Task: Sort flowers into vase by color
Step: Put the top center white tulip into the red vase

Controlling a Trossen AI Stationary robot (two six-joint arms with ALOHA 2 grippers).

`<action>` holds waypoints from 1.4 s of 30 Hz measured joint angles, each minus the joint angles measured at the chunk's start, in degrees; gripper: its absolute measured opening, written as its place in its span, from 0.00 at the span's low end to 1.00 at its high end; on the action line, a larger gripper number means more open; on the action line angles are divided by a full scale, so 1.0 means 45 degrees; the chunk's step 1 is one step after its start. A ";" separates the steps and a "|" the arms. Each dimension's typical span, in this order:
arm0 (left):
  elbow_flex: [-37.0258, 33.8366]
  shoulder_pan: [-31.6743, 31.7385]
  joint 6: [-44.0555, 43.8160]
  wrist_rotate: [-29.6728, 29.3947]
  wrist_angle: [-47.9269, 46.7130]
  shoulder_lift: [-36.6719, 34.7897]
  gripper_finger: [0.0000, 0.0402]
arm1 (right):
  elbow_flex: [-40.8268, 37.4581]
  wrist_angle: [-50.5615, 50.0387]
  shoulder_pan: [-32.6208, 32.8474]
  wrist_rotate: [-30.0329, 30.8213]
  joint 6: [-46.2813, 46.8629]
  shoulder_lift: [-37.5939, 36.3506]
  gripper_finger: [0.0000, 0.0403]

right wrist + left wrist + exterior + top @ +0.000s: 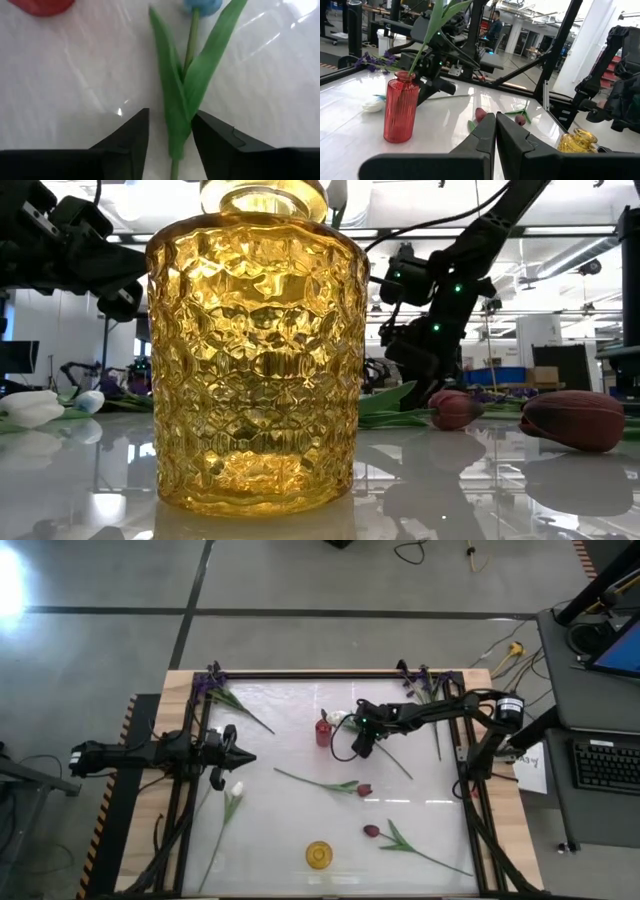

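High view table [300, 710]: white top carrying two vases and loose flowers.
Yellow vase [258, 350]: standing at the near edge, filling the low view; nothing showing inside it.
Red vase [400, 106]: standing mid-table, a green stem with leaves leaning out of its mouth.
Right gripper [170, 131]: hovering just beside the red vase, fingers spread around a green stem with leaves [182, 85] without pinching it.
Left gripper [243, 756]: waiting at the left side, fingers pressed together.
Dark red tulips [364, 790]: one lying between the vases, one to the right of the yellow vase.
White tulip [236, 789]: lying near the left gripper.
Purple blooms [212, 682]: lying at both far corners.
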 joint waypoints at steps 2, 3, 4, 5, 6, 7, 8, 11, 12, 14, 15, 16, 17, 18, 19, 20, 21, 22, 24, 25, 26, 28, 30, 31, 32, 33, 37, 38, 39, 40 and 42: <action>0.0000 0.0001 0.0000 0.0000 0.0000 0.0001 0.00 | -0.0127 0.0526 -0.0015 0.0169 -0.0112 -0.0056 0.28; 0.0000 0.0002 0.0000 -0.0004 0.0000 -0.0001 0.00 | -0.0235 0.0539 -0.0033 0.0174 -0.0117 -0.0123 0.25; 0.0000 -0.0002 0.0000 0.0001 0.0000 -0.0001 0.00 | -0.0324 0.0557 -0.0034 0.0188 -0.0121 -0.0162 0.22; 0.0000 0.0002 0.0000 0.0001 0.0000 0.0002 0.00 | -0.0378 0.0632 -0.0034 0.0195 -0.0121 -0.0164 0.19; 0.0000 0.0000 0.0000 -0.0004 0.0000 0.0002 0.00 | -0.0416 0.0672 -0.0031 0.0186 -0.0119 -0.0164 0.16; 0.0000 0.0002 0.0000 0.0001 0.0000 -0.0003 0.00 | -0.0437 0.0664 -0.0027 0.0184 -0.0117 -0.0165 0.12; 0.0000 0.0002 0.0000 0.0001 0.0000 0.0002 0.00 | -0.0474 0.0658 -0.0019 0.0176 -0.0117 -0.0188 0.09; 0.0000 0.0002 0.0000 -0.0002 0.0000 -0.0003 0.00 | -0.0662 0.0484 -0.0010 0.0187 -0.0109 -0.0592 0.04; 0.0000 0.0002 0.0000 0.0001 0.0000 -0.0001 0.00 | -0.0732 0.0443 -0.0010 0.0271 -0.0107 -0.0853 0.04; 0.0000 0.0002 0.0000 -0.0003 0.0000 -0.0003 0.00 | -0.0835 0.0524 -0.0039 0.0611 -0.0105 -0.1600 0.04; 0.0000 0.0001 0.0000 0.0001 0.0000 -0.0001 0.00 | -0.0885 0.0545 -0.0048 0.0861 -0.0102 -0.2043 0.04; 0.0000 -0.0001 0.0000 -0.0004 0.0000 -0.0003 0.00 | -0.0948 0.0681 -0.0058 0.1140 -0.0102 -0.2537 0.04; 0.0000 0.0002 0.0000 -0.0001 0.0000 -0.0003 0.00 | -0.1033 0.0936 -0.0063 0.1323 -0.0102 -0.3033 0.04; 0.0000 -0.0003 0.0000 -0.0002 0.0000 0.0000 0.00 | -0.1147 0.1362 -0.0068 0.1424 -0.0131 -0.3540 0.04; 0.0000 0.0001 0.0000 0.0001 0.0000 -0.0003 0.00 | -0.1261 0.1939 -0.0068 0.1429 -0.0214 -0.4012 0.04; 0.0000 -0.0003 0.0000 -0.0004 0.0000 -0.0003 0.00 | -0.1371 0.2627 -0.0068 0.1427 -0.0304 -0.4474 0.04; 0.0000 -0.0003 0.0000 0.0001 0.0000 0.0002 0.00 | -0.1465 0.3332 -0.0068 0.1420 -0.0451 -0.4898 0.04; 0.0000 -0.0001 0.0000 -0.0004 0.0000 -0.0003 0.00 | -0.1571 0.4109 -0.0063 0.1410 -0.0638 -0.5272 0.04; 0.0000 0.0002 0.0000 -0.0002 -0.0005 0.0000 0.00 | -0.1791 0.5687 -0.0064 0.1406 -0.1059 -0.5846 0.03; 0.0000 0.0000 0.0000 -0.0001 0.0000 0.0002 0.00 | -0.1899 0.6542 -0.0068 0.1360 -0.1255 -0.6046 0.03; 0.0000 0.0000 0.0000 0.0000 0.0000 -0.0001 0.00 | -0.2011 0.7417 -0.0068 0.1314 -0.1395 -0.6184 0.03; 0.0000 0.0002 0.0000 0.0000 0.0000 0.0002 0.00 | -0.2172 0.9181 -0.0063 0.1300 -0.1540 -0.6294 0.03; 0.0000 0.0000 0.0000 0.0001 0.0000 0.0000 0.00 | -0.2225 1.0805 -0.0054 0.0954 -0.1768 -0.6159 0.03; 0.0000 0.0002 0.0000 0.0001 0.0000 -0.0002 0.00 | -0.2220 1.1624 -0.0039 0.0621 -0.1951 -0.6006 0.03; 0.0000 0.0002 0.0000 -0.0003 0.0000 -0.0002 0.00 | -0.2210 1.2282 -0.0035 0.0273 -0.2166 -0.5831 0.03; 0.0000 -0.0001 0.0000 0.0000 0.0000 -0.0001 0.00 | -0.2188 1.2874 -0.0034 -0.0019 -0.2332 -0.5633 0.03; 0.0000 0.0002 0.0000 -0.0002 0.0001 -0.0001 0.00 | -0.2028 1.5407 0.0000 -0.0375 -0.2856 -0.4685 0.03; 0.0000 0.0002 0.0000 0.0001 0.0000 -0.0003 0.00 | -0.1980 1.5955 0.0007 -0.0370 -0.2957 -0.4440 0.03; 0.0000 -0.0001 0.0000 -0.0002 0.0000 -0.0001 0.00 | -0.1900 1.6441 0.0046 -0.0364 -0.3089 -0.4185 0.03; 0.0000 0.0000 0.0000 -0.0001 0.0000 -0.0001 0.00 | -0.1811 1.6909 0.0090 -0.0365 -0.3216 -0.3935 0.03; 0.0000 0.0002 0.0000 0.0001 -0.0002 0.0001 0.00 | -0.1625 1.7613 0.0213 -0.0382 -0.3443 -0.3495 0.03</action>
